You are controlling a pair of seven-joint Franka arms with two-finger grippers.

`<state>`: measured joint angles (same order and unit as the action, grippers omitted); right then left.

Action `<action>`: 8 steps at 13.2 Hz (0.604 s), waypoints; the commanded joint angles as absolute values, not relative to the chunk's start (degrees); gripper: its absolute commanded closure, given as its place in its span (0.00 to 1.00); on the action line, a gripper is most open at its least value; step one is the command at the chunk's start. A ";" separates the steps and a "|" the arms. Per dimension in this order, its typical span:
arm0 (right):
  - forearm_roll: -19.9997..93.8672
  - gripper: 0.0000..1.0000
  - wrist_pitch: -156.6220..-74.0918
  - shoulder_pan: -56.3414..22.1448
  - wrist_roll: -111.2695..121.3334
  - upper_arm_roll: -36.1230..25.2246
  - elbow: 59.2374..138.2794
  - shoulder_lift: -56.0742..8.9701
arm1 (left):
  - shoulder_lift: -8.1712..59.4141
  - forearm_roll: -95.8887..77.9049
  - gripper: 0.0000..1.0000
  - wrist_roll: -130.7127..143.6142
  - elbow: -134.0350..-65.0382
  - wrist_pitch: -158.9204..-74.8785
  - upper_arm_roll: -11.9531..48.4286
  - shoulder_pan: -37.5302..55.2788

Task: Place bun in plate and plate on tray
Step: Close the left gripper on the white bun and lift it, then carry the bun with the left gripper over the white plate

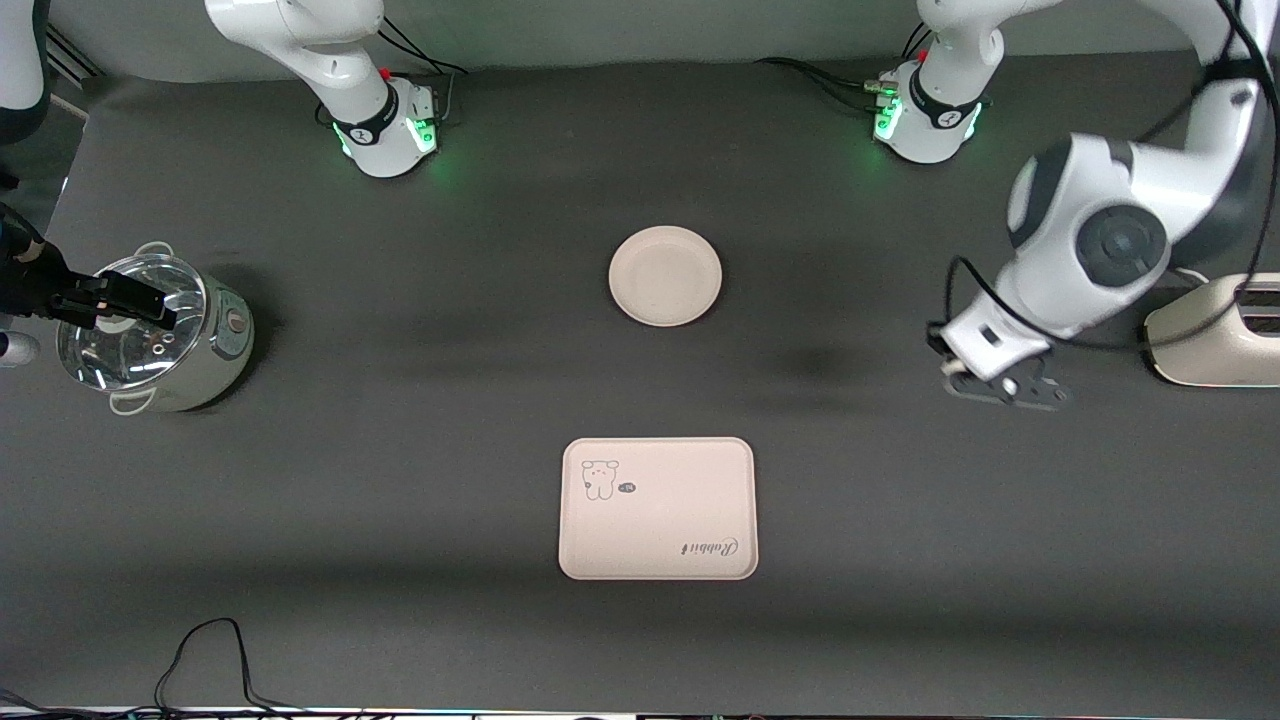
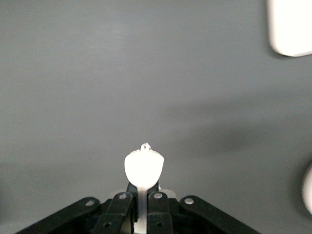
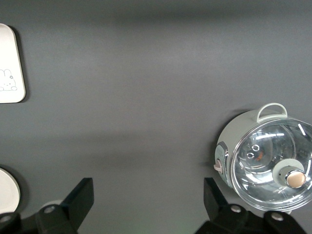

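Note:
The bun [image 2: 143, 168], a small white lump, is pinched in my left gripper [image 2: 143, 189], which is shut on it. That gripper [image 1: 1003, 388] hangs over bare table toward the left arm's end. The round cream plate [image 1: 665, 275] lies empty at mid-table; its edge shows in the left wrist view [image 2: 308, 195] and the right wrist view [image 3: 7, 190]. The rectangular tray [image 1: 657, 508] with the bear drawing lies empty, nearer the front camera than the plate; it also shows in both wrist views [image 2: 291, 24] [image 3: 9, 63]. My right gripper [image 3: 148, 209] is wide open and empty, by the pot [image 1: 125, 300].
A pot with a glass lid [image 1: 150, 340] [image 3: 265, 163] stands at the right arm's end. A cream appliance [image 1: 1215, 335] stands at the left arm's end, close to the left arm. A black cable [image 1: 200, 650] lies at the table's front edge.

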<state>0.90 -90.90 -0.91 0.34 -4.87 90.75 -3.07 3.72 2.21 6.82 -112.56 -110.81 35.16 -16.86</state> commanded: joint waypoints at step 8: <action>-0.18 0.00 -90.44 -1.49 1.32 -5.27 91.93 -1.58 | 5.35 -5.89 0.93 34.76 -117.05 -123.89 42.36 -2.40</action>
